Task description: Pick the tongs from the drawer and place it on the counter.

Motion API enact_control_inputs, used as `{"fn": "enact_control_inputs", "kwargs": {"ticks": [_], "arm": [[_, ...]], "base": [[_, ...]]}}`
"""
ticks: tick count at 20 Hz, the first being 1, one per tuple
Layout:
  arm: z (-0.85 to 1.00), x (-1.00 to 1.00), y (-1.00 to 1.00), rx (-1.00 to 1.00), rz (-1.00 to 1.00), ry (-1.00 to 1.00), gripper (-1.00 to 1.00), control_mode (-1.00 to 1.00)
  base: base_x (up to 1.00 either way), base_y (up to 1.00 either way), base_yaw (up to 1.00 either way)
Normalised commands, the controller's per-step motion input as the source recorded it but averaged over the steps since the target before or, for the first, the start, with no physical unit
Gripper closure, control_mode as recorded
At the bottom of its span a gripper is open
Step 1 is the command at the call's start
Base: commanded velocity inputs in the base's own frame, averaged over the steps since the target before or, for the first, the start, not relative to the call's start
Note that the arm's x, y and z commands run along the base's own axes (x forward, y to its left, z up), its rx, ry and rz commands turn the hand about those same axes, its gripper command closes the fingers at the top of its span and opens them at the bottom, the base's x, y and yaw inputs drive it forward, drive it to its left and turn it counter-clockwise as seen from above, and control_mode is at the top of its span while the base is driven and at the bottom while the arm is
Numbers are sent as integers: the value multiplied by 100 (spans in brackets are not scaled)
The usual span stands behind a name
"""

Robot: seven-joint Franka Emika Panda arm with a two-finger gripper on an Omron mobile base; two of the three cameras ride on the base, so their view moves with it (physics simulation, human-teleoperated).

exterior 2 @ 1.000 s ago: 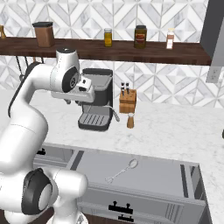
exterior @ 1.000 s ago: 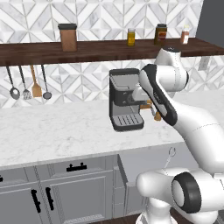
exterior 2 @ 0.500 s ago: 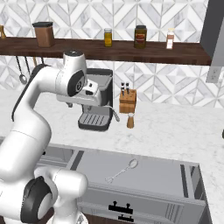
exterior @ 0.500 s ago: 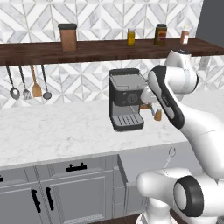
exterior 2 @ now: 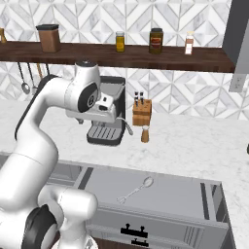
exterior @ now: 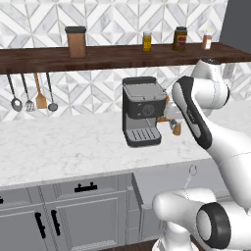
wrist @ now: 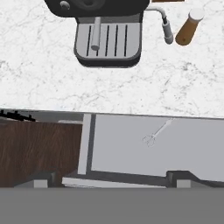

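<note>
Inside the open drawer (exterior 2: 160, 204), near the middle of its grey floor, the tongs (exterior 2: 135, 189) lie flat and untouched, angled with one end toward the counter (exterior 2: 194, 146) edge above. On the counter, back by the wall, stand a dark coffee machine (exterior 2: 108, 119), a wooden knife block (exterior 2: 142, 112) and a small brown grinder (exterior 2: 145, 133); no writing can be read on any of them or on the shelf jars. High above the drawer, the gripper (wrist: 111, 181) has its finger tips (wrist: 41, 180) spread wide, holding nothing.
</note>
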Motion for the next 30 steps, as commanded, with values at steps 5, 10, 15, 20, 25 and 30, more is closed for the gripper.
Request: {"fn": "enact_control_inputs", "kwargs": {"ticks": [5,10,15,20,25,30], "arm": [[-1,-21,11,0,0,0,-100,-100],[0,0,0,0,0,0,-100,-100],[0,0,0,0,0,0,-100,-100],[0,-8,0,0,0,0,-100,-100],[0,0,0,0,0,0,-100,100],[0,0,0,0,0,0,-100,100]], "base": [[0,0,0],[0,0,0],[0,0,0],[0,0,0],[-60,51,1],[-32,100,-10]]}}
